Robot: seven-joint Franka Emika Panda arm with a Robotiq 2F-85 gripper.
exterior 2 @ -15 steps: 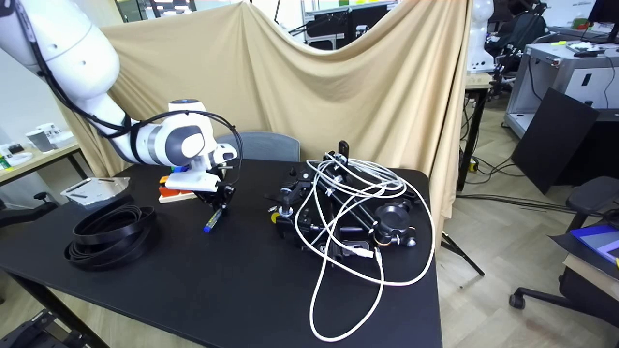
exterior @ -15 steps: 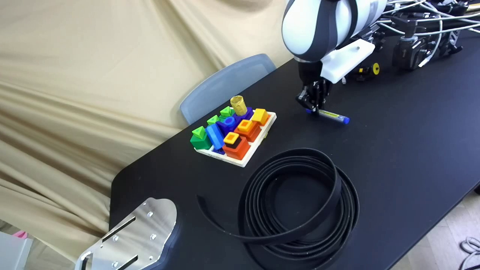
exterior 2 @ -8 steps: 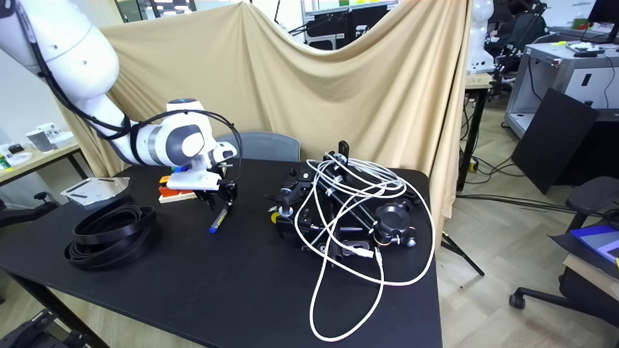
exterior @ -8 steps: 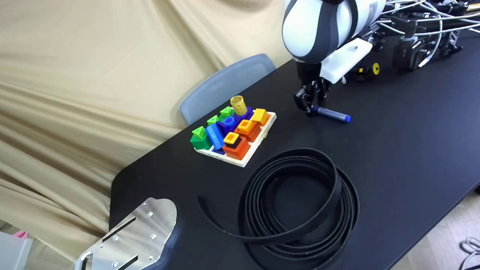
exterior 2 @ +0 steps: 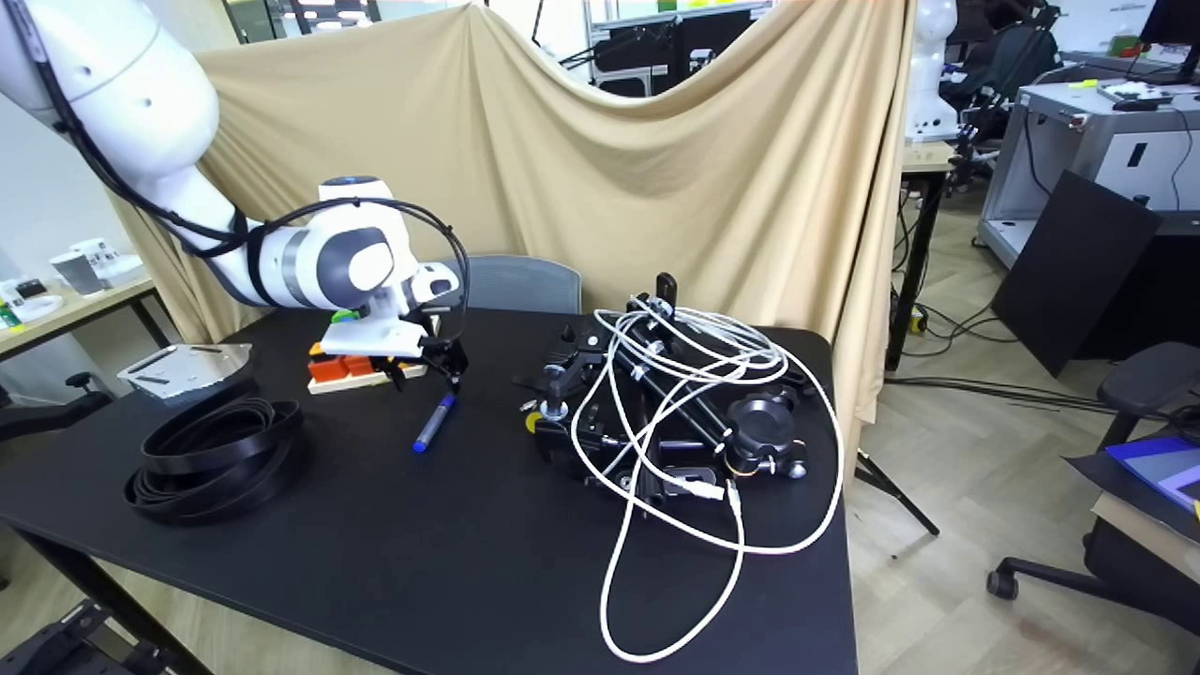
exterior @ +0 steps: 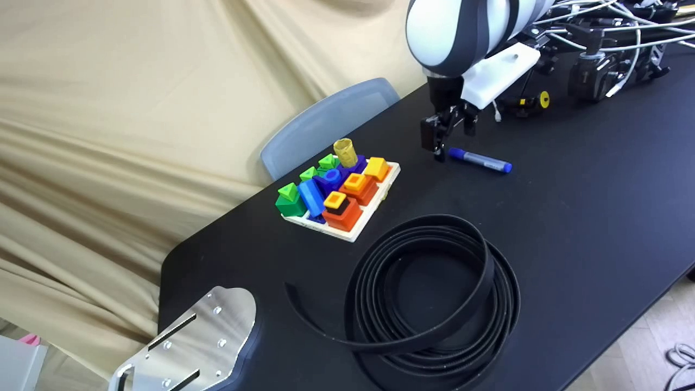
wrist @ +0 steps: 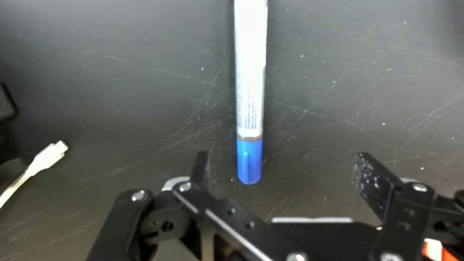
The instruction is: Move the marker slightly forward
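The marker, white-bodied with blue ends, lies flat on the black table; it shows in both exterior views as the marker (exterior: 480, 160) and the marker (exterior 2: 435, 424). From the wrist, the marker (wrist: 249, 90) runs up out of the top of the picture, its blue cap pointing toward my gripper (wrist: 282, 163). That gripper is open, its fingers spread wide either side of the cap's end, with the cap nearer the left finger and touching neither. Seen from outside, the gripper (exterior: 455, 142) hovers just above the marker's far blue end.
A wooden board (exterior: 376, 202) with coloured blocks stands beside the arm. A coiled black strap (exterior: 369, 271) and a metal plate (exterior: 201, 331) lie farther along the table. Black equipment under white cables (exterior 2: 656, 412) sits opposite, and a white plug (wrist: 47, 157) lies nearby.
One second ago the gripper was shut at the marker, down at the table. It has since opened and risen, and the marker has shifted a little and lies free.
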